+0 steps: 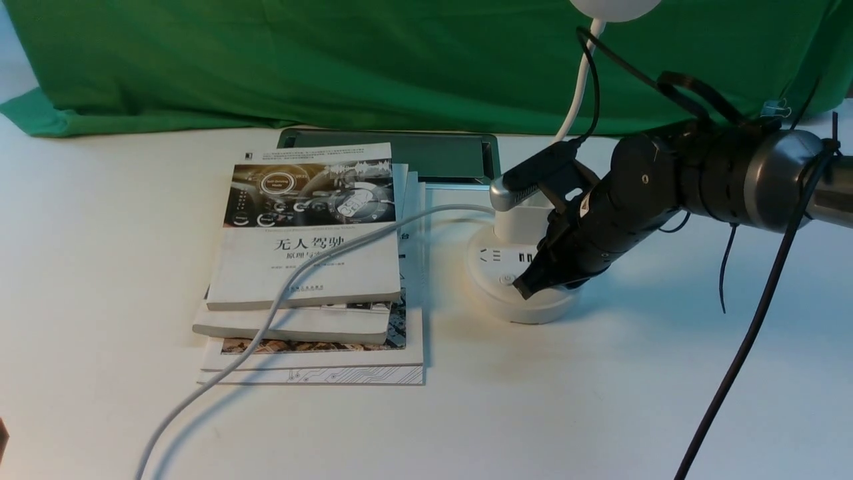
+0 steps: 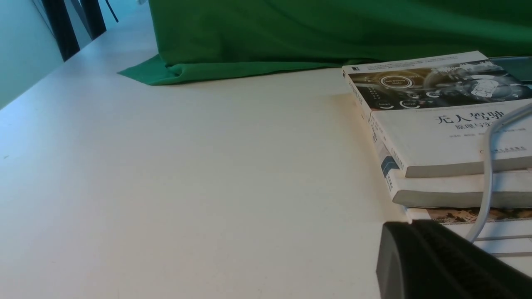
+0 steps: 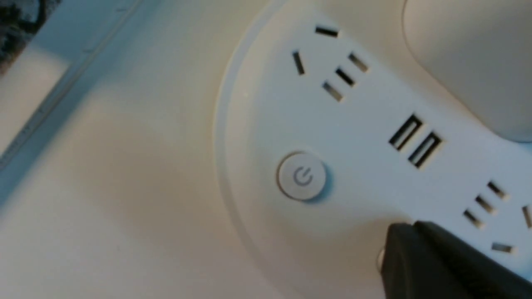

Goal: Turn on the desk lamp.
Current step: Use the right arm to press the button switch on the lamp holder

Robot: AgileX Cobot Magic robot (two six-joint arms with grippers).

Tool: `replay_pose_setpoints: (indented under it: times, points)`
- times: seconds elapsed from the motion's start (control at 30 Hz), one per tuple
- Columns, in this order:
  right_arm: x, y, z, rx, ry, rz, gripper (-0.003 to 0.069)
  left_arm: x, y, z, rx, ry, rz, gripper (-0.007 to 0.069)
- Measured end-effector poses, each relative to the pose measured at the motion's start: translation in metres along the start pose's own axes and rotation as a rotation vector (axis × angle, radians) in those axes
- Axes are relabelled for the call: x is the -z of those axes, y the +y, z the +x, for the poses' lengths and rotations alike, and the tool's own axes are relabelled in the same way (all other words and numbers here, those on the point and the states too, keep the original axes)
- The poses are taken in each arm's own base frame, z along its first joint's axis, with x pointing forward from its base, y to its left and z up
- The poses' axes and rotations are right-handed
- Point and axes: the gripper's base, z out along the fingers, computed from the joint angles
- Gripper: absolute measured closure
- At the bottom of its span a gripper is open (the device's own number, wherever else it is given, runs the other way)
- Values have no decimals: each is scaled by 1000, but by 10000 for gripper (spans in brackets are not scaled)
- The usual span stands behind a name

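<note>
Right wrist view, closed fingers [image 3: 415, 257] over a lamp base [image 3: 357, 166], seemingly covering one button, its cup-shaped holder [image 1: 523, 225] partly hidden

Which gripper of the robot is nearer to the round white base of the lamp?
The right one. The right gripper is over the edge of the lamp base; the left gripper is far off, left of the books.

Our white desk lamp [image 1: 520, 280] on the surface
We see its round base lying flat, with sockets, USB slots and a power button, a white gooseneck [image 1: 578, 93] rising behind to a partly visible head [image 1: 614, 8].
</note>
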Motion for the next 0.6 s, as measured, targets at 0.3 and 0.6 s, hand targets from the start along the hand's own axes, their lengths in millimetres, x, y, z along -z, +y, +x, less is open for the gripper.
replay_pose_setpoints:
  times: [0.3,0.6]
  points:
    - [22,2,1,-17,-18,-4,619,0,0,0,0,0,0,603]
    - [157,11,13,-44,-263,38,616,0,0,0,0,0,0,603]
